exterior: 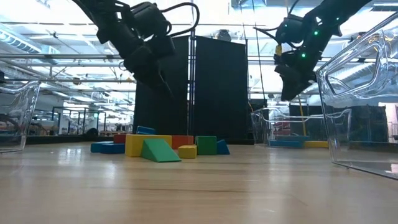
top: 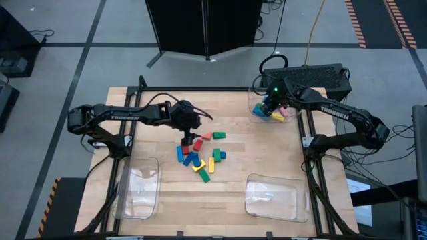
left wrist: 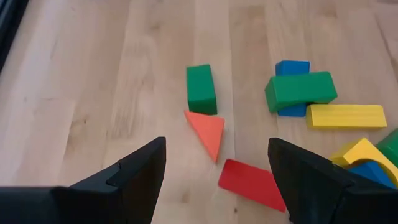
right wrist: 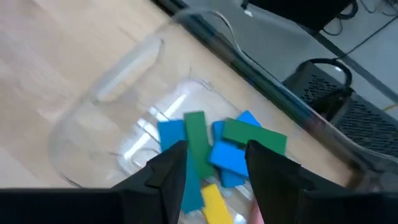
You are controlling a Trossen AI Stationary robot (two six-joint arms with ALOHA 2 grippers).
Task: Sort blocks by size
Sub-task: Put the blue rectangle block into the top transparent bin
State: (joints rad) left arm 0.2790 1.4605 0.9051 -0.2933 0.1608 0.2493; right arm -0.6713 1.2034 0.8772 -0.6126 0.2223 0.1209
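Hovering over the loose pile of coloured wooden blocks (top: 200, 155) at mid-bench, the left gripper (left wrist: 214, 177) has its fingers (left wrist: 134, 180) spread wide and empty, above an orange triangular block (left wrist: 208, 132) and a red flat block (left wrist: 252, 183). Right gripper (right wrist: 214, 168) hangs over the clear plastic tray (top: 257, 100) at the far right corner of the wooden bench (top: 167, 130), fingers (right wrist: 165, 180) partly apart, holding nothing; blue, green and yellow sorted blocks (right wrist: 217, 149) lie inside the tray.

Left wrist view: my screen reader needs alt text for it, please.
The open left end effector hovers over a light wooden table, above an orange triangular block and a flat red block. Green, blue and yellow blocks lie beyond.
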